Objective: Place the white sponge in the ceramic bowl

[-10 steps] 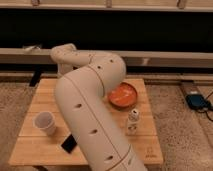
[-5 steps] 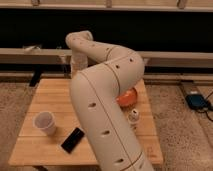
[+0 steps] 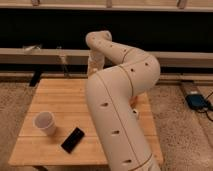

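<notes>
My large cream-white arm (image 3: 117,105) rises from the bottom middle of the camera view, bends at the top (image 3: 98,39) and drops behind itself over the back of the wooden table (image 3: 55,97). My gripper is hidden behind the arm, near the table's middle back. The white sponge is not visible. The orange-red ceramic bowl is hidden behind the arm, right of the table's middle.
A white paper cup (image 3: 44,122) stands at the table's front left. A flat black object (image 3: 73,139) lies to its right. A small white bottle (image 3: 135,112) peeks out at the arm's right edge. A blue device (image 3: 196,101) lies on the floor to the right.
The arm has swung right and forward, so it now covers the bowl that showed earlier. Its upper bend has moved right. The cup and the black object have not moved.
</notes>
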